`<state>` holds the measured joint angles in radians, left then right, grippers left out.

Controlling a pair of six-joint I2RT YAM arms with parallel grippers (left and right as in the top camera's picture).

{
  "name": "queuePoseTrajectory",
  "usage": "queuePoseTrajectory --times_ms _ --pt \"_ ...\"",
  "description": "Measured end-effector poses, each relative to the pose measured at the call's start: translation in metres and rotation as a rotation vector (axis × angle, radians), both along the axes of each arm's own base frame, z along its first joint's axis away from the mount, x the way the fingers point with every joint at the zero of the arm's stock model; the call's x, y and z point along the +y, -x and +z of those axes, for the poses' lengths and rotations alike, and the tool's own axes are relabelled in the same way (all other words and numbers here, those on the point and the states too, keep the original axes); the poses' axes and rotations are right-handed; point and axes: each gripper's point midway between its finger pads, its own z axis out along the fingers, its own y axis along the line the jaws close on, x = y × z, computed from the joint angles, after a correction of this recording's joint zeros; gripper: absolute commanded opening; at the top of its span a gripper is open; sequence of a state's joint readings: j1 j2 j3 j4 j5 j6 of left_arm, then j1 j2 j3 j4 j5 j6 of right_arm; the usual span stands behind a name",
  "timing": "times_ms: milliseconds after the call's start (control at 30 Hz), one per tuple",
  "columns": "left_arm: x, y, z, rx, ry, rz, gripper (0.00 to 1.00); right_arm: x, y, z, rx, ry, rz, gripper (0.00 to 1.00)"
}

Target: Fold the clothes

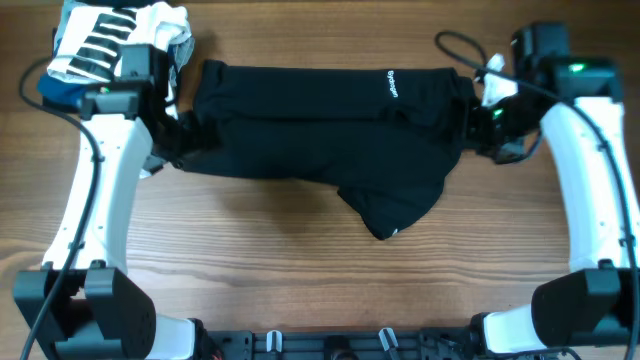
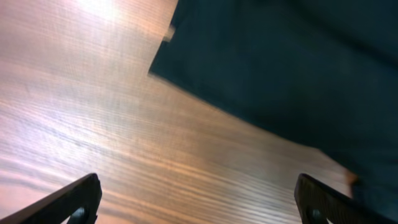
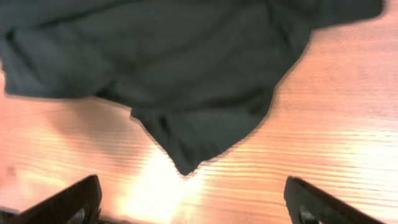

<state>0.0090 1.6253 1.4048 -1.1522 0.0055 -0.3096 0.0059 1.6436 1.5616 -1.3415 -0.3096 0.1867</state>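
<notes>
1. Left gripper (image 2: 199, 202) is hovering, fingers apart and empty, at the 9 o'clock end of the clothes (image 1: 320, 130).
2. Right gripper (image 3: 193, 202) is gaping likewise, at 3 o'clock.
3. Clothes are lying spread on the table (image 1: 300, 270); both arms are probably lining up end grasps.

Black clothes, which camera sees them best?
The overhead view: it shows nearly the whole black clothes, white lettering included. The left wrist view catches only a blurred edge; the right wrist view shows one pointed end.

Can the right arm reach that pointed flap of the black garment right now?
Probably yes: the right gripper hovers, jaws open, and only bare table lies between it and the garment's flap.
</notes>
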Motion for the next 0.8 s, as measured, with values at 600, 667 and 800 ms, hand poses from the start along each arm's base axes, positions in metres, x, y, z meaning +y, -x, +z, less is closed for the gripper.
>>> queuePoseTrajectory --times_ms 600,667,800 --pt "0.03 -0.032 -0.138 -0.147 -0.003 0.292 0.63 0.047 0.049 -0.113 0.184 0.097 -0.052 0.64" --pt "0.03 -0.039 -0.138 -0.169 0.003 0.299 0.49 0.052 0.051 -0.114 0.187 0.105 -0.053 0.6" --pt "0.032 -0.042 -0.14 -0.174 -0.004 0.315 0.04 0.051 0.053 -0.114 0.2 0.113 -0.07 0.57"
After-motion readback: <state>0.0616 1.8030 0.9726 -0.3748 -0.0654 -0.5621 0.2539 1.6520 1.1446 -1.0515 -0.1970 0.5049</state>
